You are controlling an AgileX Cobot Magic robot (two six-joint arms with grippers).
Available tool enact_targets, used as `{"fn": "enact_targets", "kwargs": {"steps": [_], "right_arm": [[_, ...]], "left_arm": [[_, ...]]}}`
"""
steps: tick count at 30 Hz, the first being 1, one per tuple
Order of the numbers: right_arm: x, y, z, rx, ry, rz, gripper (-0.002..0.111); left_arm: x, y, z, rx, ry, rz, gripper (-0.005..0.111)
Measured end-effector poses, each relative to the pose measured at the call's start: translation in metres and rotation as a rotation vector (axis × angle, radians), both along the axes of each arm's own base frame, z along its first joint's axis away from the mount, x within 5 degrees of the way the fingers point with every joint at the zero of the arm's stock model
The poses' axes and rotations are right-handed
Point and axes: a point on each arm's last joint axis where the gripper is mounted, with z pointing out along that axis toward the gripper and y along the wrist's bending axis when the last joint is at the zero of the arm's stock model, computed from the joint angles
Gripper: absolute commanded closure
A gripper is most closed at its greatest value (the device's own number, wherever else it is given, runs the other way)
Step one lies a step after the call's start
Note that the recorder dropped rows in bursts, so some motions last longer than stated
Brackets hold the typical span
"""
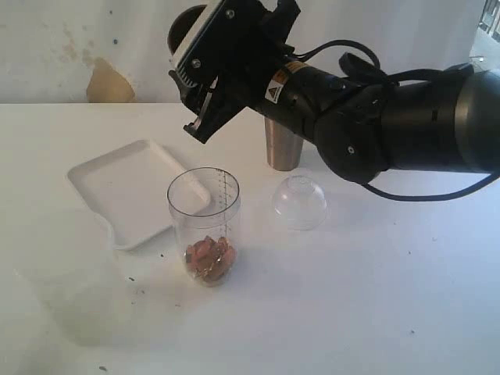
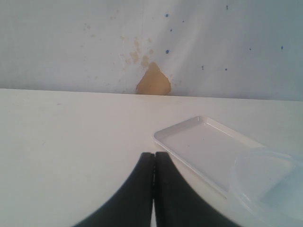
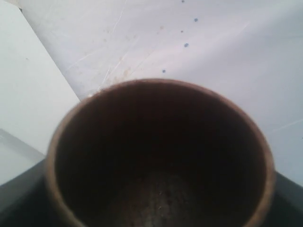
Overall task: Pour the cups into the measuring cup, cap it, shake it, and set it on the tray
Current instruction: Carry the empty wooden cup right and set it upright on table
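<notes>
My right gripper (image 1: 197, 39) is shut on the brown wooden cup (image 1: 185, 25) and holds it high over the table, above the measuring cup (image 1: 205, 223). The right wrist view looks into the wooden cup (image 3: 161, 156); its dark inside shows only bare wood. The clear measuring cup stands upright and uncapped, with reddish-brown pieces (image 1: 208, 256) at its bottom. The steel tumbler (image 1: 280, 148) stands behind it, partly hidden by the right arm. The white tray (image 1: 125, 187) lies left of the measuring cup. My left gripper (image 2: 154, 158) is shut and empty, over the table beside the tray (image 2: 199, 142).
A small clear dome cap (image 1: 299, 201) rests on the table right of the measuring cup. A cloudy translucent plastic cup (image 1: 78, 301) stands at the front left, and its rim (image 2: 267, 182) sits close to the left gripper. The wall runs along the table's far edge.
</notes>
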Motion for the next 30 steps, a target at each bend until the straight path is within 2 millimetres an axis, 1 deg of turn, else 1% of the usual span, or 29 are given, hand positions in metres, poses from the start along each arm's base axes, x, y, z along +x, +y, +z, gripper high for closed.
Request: {"fn": "enact_targets", "kwargs": {"steps": [14,16,19,23,26,30], "right_arm": [[0.000,0.000,0.005,0.041,-0.039,0.004,0.108],[0.000,0.000,0.005,0.118,0.018,0.006,0.108],[-0.001,-0.001,0.004,0.307,0.168,0.000,0.108],[0.001,-0.004,0.003,0.460,0.269,-0.036,0.108],[0.002,-0.005,0.000,0.480,0.325,-0.064,0.108],[0.003,-0.012,-0.008,0.406,0.399,-0.112,0.108]], "left_arm": [[0.000,0.000,0.000,0.000,0.000,0.000,0.106],[0.000,0.000,0.000,0.000,0.000,0.000,0.106],[0.000,0.000,0.000,0.000,0.000,0.000,0.106],[0.000,0.000,0.000,0.000,0.000,0.000,0.106],[0.000,0.000,0.000,0.000,0.000,0.000,0.106],[0.000,0.000,0.000,0.000,0.000,0.000,0.106]]}}
